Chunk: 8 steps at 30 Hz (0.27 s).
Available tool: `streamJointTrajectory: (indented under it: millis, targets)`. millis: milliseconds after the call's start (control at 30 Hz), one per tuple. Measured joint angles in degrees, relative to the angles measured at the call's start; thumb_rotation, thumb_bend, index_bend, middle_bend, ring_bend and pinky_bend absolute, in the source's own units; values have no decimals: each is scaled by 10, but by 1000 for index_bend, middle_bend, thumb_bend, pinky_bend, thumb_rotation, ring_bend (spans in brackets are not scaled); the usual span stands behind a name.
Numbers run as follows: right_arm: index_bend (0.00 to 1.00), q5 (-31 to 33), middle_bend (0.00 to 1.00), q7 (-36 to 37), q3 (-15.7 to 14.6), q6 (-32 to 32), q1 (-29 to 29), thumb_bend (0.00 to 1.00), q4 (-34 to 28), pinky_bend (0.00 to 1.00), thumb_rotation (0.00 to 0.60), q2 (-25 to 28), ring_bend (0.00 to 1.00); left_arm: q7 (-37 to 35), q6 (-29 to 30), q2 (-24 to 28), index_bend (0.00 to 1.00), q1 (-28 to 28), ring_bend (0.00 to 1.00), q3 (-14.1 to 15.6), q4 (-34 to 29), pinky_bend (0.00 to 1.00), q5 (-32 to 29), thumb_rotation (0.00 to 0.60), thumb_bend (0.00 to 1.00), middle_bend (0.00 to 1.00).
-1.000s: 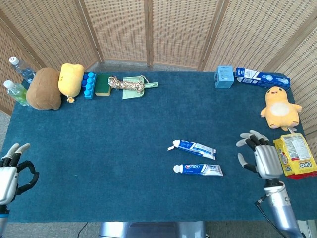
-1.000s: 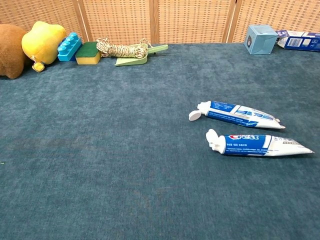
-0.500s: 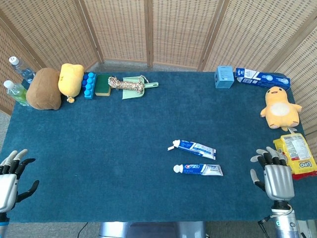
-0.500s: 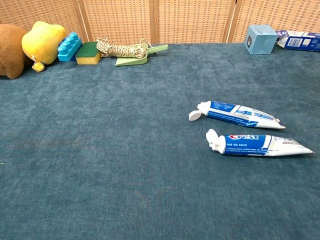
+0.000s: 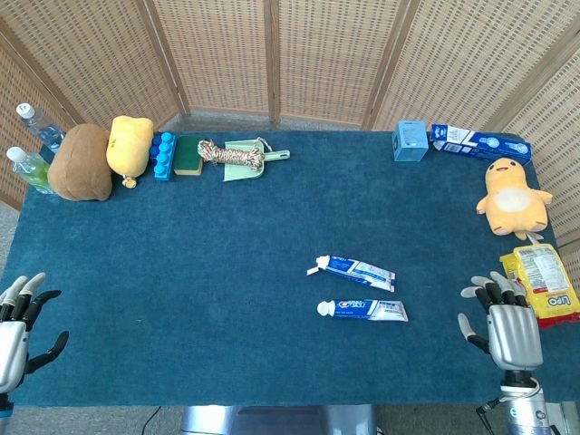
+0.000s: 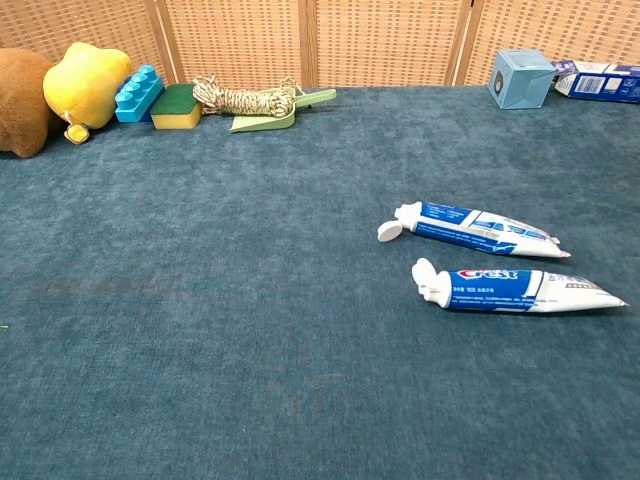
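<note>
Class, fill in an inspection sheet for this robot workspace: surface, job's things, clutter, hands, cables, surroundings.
Surface: blue carpeted table.
Job's things: two toothpaste tubes lying apart near the middle, caps pointing left, far tube and near tube.
Clutter: brown plush, yellow plush, blue block, sponge, rope on a green scoop, blue box, carton, duck plush, snack packet, two bottles.
Hands: left hand and right hand at the near corners, fingers apart, holding nothing.
Cables: one by the near table edge, one at the right wrist.
Surroundings: wicker screen.
</note>
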Motion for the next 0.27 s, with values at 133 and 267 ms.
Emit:
streamJointTrajectory:
  millis: [133, 267]
  targets:
    - [393, -1, 298, 7, 1, -1, -2, 350, 4, 203, 562, -1, 141, 8, -5, 1, 224, -2, 14, -3, -7, 90, 2, 600, 263, 95]
    - [394, -2, 298, 14, 1, -4, -4, 350, 7, 204, 563, -1, 141, 16, -9, 1, 223, -4, 11, -6, -12, 90, 3, 600, 262, 94]
